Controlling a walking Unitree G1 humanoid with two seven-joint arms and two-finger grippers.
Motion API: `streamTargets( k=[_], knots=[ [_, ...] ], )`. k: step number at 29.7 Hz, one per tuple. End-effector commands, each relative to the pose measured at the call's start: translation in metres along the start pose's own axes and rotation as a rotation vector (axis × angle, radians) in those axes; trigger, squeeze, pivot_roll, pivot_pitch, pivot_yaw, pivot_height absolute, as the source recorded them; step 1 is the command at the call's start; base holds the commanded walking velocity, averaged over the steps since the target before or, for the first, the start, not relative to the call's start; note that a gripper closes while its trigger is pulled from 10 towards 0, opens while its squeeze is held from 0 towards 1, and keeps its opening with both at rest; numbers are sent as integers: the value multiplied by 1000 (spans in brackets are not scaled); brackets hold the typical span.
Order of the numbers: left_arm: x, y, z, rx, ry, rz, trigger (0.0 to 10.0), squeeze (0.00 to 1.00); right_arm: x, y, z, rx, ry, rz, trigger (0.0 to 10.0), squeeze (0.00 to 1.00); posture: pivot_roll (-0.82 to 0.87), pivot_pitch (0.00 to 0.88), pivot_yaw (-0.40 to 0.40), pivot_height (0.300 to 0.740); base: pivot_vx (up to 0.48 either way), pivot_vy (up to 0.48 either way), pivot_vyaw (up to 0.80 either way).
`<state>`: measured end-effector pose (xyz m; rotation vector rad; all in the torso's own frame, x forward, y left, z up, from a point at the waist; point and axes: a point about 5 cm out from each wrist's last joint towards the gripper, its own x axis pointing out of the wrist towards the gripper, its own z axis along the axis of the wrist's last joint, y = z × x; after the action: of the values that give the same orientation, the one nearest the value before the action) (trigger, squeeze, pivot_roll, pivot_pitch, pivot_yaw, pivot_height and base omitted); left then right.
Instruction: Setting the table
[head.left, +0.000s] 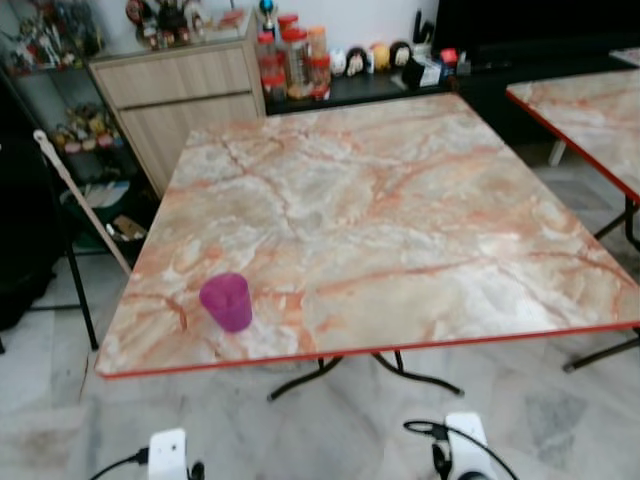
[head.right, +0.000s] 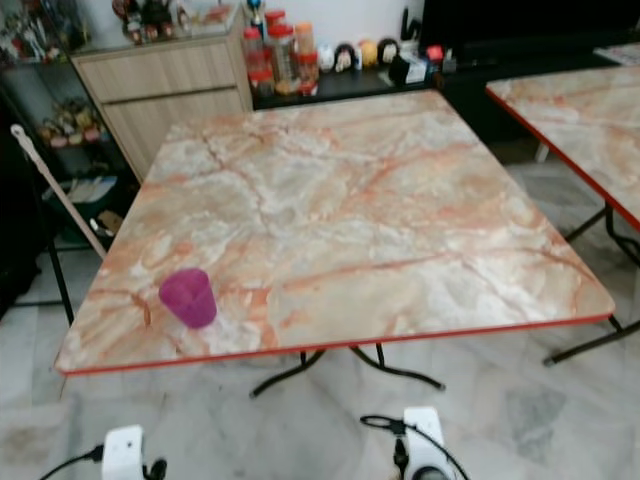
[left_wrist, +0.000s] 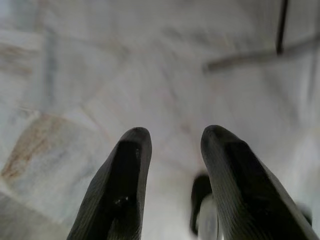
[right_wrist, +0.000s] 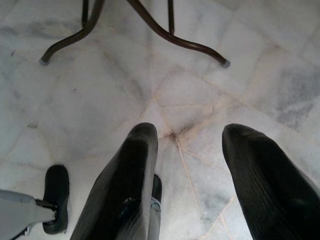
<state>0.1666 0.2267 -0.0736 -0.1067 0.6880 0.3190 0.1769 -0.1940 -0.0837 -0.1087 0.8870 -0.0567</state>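
Barely started: only a purple cup on the table (near-left corner), left gripper and right gripper both spread, empty.

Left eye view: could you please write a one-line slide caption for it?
A lone purple cup stands near the front left corner of a marble-patterned folding table, both arms hanging low.

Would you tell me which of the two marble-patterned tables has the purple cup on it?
The nearer table; the purple cup stands near its front left corner.

no readable text, labels too blurred
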Motion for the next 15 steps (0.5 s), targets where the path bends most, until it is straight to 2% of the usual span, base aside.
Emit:
streamTargets(
  k=[1, 4, 5, 6, 8, 11, 14, 15],
  knots=[
    [-1, 17, 9, -24, -77, 68, 10000, 0, -1, 9, -4, -1, 15, 24, 10000, 0, 71, 0, 71, 740, 0, 0, 0],
    [-3, 24, 15, -34, -133, 103, 10000, 0, -1, 9, -5, -4, 16, 27, 10000, 0, 82, 0, 69, 740, 0, 0, 0],
    [-8, 36, 25, -68, -221, 160, 10000, 0, -1, 11, -5, -8, 19, 33, 10000, 0, 88, 0, 67, 740, 0, 0, 0],
    [-10, 40, 28, -80, -250, 180, 10000, 0, -1, 11, -5, -10, 20, 35, 10000, 0, 88, 0, 67, 740, 0, 0, 0],
    [-11, 40, 28, -80, -252, 180, 10000, 0, -1, 11, -5, -10, 20, 35, 10000, 0, 88, 0, 67, 740, 0, 0, 0],
    [-22, 57, 54, -100, -415, 288, 10000, 0, 0, 13, -2, -12, 14, 42, 10000, 0, 106, 0, 66, 740, 0, 0, 0],
    [-29, 66, 82, -116, -537, 357, 10000, 0, 0, 14, 0, -13, 10, 45, 10000, 0, 110, 0, 70, 740, 0, 0, 0],
    [-34, 68, 112, -124, -645, 367, 10000, 0, 1, 15, 1, -13, 7, 46, 10000, 0, 115, 0, 68, 740, 0, 0, 0]
  ],
)
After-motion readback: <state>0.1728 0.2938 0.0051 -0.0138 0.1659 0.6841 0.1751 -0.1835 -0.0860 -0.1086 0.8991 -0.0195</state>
